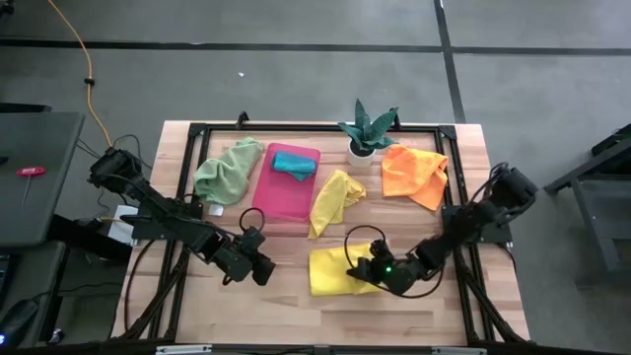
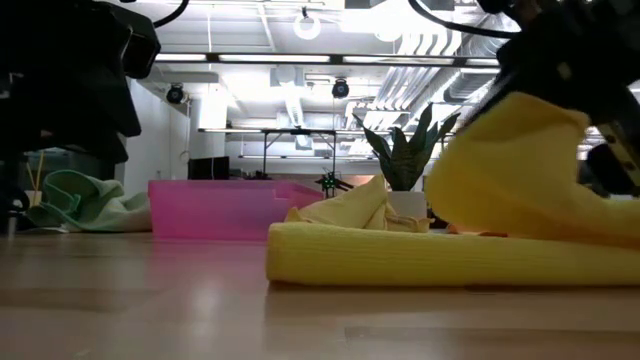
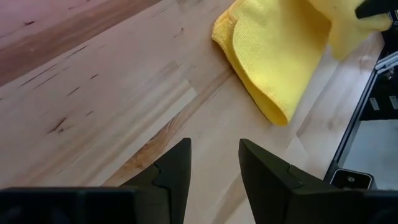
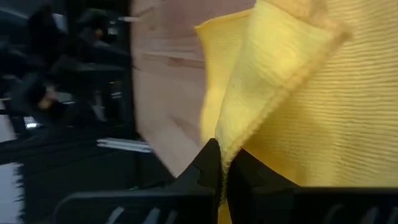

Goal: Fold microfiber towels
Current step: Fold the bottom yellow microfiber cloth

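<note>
The right gripper (image 1: 367, 271) is clamped on the hemmed edge of the yellow towel (image 1: 333, 270), fingers pressed together with the cloth pinched between them. It holds that edge lifted over the towel's own right side, so the raised part hangs in a loose arch. The left gripper (image 1: 262, 268) waits just left of the same towel, low over the surface (image 1: 286, 306), fingers apart and holding nothing.

Handling, as judged: the towel is light, soft and limp. It will drape and sag from any hold and will not keep a crease by itself. Take hold at a corner or along the hem, where the stitched edge gives a firmer pinch.

Appearance: bright yellow, fine ribbed pile, already doubled once, with a rounded fold on its near side.

Behind this towel lie a second yellow towel (image 1: 334, 201), crumpled, and the pink tray (image 1: 287, 183) carrying the teal towel (image 1: 293, 164).
</note>
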Controlling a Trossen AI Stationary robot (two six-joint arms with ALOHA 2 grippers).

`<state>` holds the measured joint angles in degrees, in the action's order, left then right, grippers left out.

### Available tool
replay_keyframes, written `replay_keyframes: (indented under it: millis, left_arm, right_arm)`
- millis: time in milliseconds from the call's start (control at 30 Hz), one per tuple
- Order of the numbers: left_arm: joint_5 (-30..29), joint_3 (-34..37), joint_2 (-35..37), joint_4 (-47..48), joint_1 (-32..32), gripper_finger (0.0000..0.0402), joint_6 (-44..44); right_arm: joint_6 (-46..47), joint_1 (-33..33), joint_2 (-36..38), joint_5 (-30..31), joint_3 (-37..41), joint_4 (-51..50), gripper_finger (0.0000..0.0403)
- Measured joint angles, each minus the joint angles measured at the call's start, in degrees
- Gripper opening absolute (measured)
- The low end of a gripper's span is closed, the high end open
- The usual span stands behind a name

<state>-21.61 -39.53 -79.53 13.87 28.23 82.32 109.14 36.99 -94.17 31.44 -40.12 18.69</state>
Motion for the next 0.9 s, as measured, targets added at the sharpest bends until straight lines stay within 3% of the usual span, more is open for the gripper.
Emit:
replay_keyframes:
  millis: [200, 500, 900]
  left_arm:
    - [-0.02, -0.01, 0.00, -0.10, 0.00, 0.0124, -0.01]
    - [0.00, -0.02, -0.02, -0.17, 0.00, 0.0124, -0.46]
    - [0.00, -0.02, -0.02, -0.38, 0.00, 0.0124, -0.46]
  right_arm:
    - [-2.94, -1.78, -1.40, 0.83, -0.11, 6.92, 0.0000]
    - [-8.71, -5.54, -5.35, -5.24, -6.82, 3.35, 0.0000]
    - [-8.70, -5.88, -6.04, -9.17, -7.43, 0.41, 0.0000]
